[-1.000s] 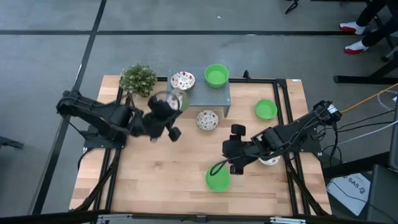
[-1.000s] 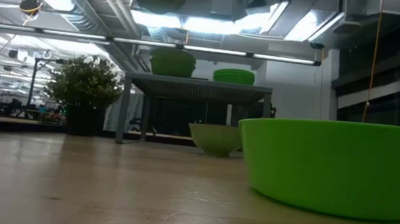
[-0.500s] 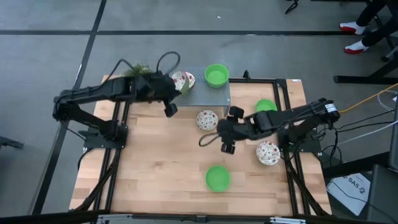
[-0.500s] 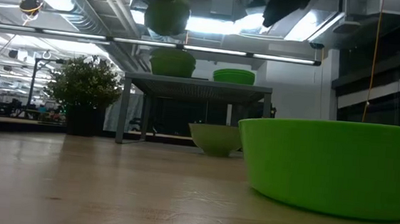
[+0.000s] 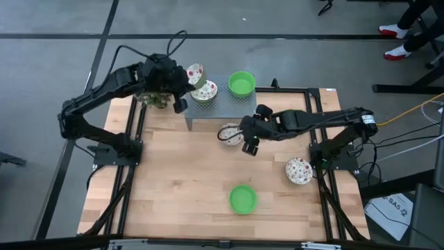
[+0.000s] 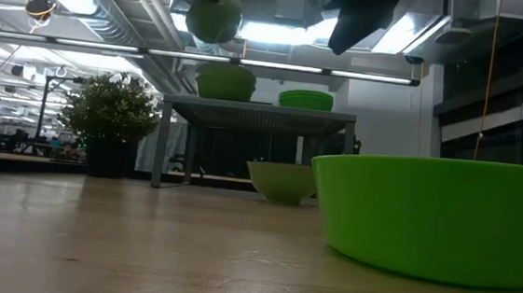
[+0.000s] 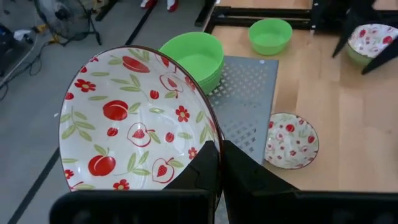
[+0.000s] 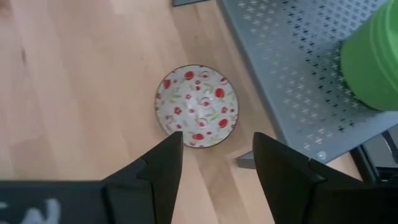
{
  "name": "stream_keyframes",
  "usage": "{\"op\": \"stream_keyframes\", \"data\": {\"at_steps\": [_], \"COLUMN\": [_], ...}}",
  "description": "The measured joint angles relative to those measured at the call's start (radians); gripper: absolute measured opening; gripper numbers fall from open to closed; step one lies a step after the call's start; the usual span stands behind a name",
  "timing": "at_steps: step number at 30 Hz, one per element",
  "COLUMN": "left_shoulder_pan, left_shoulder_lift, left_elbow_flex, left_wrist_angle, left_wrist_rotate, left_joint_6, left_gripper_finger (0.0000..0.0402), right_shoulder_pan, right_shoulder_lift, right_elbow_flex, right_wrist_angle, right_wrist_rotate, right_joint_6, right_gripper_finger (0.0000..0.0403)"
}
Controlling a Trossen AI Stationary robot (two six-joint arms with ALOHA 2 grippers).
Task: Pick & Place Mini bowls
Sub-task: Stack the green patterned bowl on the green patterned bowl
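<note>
The wooden table [image 5: 180, 187] is the biggest thing here, and at its far edge stands the grey perforated stand [image 5: 232, 105]. On the stand I see a green stack of bowls [image 5: 241, 83] and, beside it, a patterned bowl [image 5: 205, 91]. A single green bowl [image 5: 243, 198] sits on the table near the front edge, and a patterned one [image 5: 299, 170] rests near my right arm's base.

My left gripper [image 5: 182, 83] hangs over the stand's left part, its fingers pressed together on the rim of a tilted patterned bowl [image 7: 134, 121]. This bowl is held above the patterned one that is already on the stand.

My right gripper [image 8: 211, 165] is partly open and holds nothing. It hovers over another patterned bowl [image 8: 197, 106], which lies upright on the wood just beside the front edge of the stand. In the right wrist view the bowl sits between the two fingers, a little ahead of them.

I judge that these bowls are stiff, glazed and light, but also slippery and breakable. The wall is thin, so the good place to hold is the rim, one finger inside and one outside. A weak pinch may let the bowl swing or slide, so I would come down straight and close gently.
</note>
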Motion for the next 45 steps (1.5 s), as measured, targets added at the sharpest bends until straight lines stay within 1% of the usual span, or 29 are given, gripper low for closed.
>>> {"op": "stream_keyframes", "data": {"at_steps": [7, 12, 16, 24, 30, 34, 37, 42, 45], "left_shoulder_pan": [0.048, 0.066, 0.080, 0.080, 0.080, 0.079, 0.079, 0.071, 0.072], "left_shoulder_lift": [0.060, 0.114, 0.170, 0.273, 0.346, 0.374, 0.374, 0.372, 0.372], "left_elbow_flex": [0.001, 0.009, 0.080, 0.227, 0.260, 0.260, 0.260, 0.260, 0.260], "left_wrist_angle": [-0.004, -0.080, -0.165, -0.211, -0.260, -0.308, -0.327, -0.324, -0.326], "left_wrist_rotate": [0.077, 0.089, 0.085, 0.085, 0.086, 0.095, 0.125, 0.133, 0.133], "left_joint_6": [0.082, 0.124, 0.178, 0.301, 0.353, 0.359, 0.356, 0.351, 0.358], "left_gripper_finger": [0.0003, 0.0003, 0.0003, 0.0003, 0.0003, 0.0003, 0.0003, 0.0005, 0.0012], "right_shoulder_pan": [-0.068, -0.116, -0.142, -0.179, -0.195, -0.206, -0.212, -0.222, -0.228], "right_shoulder_lift": [0.000, 0.000, 0.000, 0.000, 0.000, 0.000, 0.000, 0.000, 0.000], "right_elbow_flex": [0.000, 0.000, 0.000, 0.000, 0.000, 0.000, 0.000, 0.000, 0.000], "right_wrist_angle": [0.026, 0.027, 0.027, 0.028, 0.029, 0.029, 0.029, 0.031, 0.033], "right_wrist_rotate": [0.000, -0.001, -0.001, -0.001, -0.001, -0.001, -0.001, -0.001, -0.002], "right_joint_6": [-0.053, -0.051, -0.051, -0.045, -0.047, -0.048, -0.052, -0.056, -0.054], "right_gripper_finger": [0.0194, 0.0194, 0.0194, 0.0194, 0.0194, 0.0194, 0.0194, 0.0194, 0.0194]}}
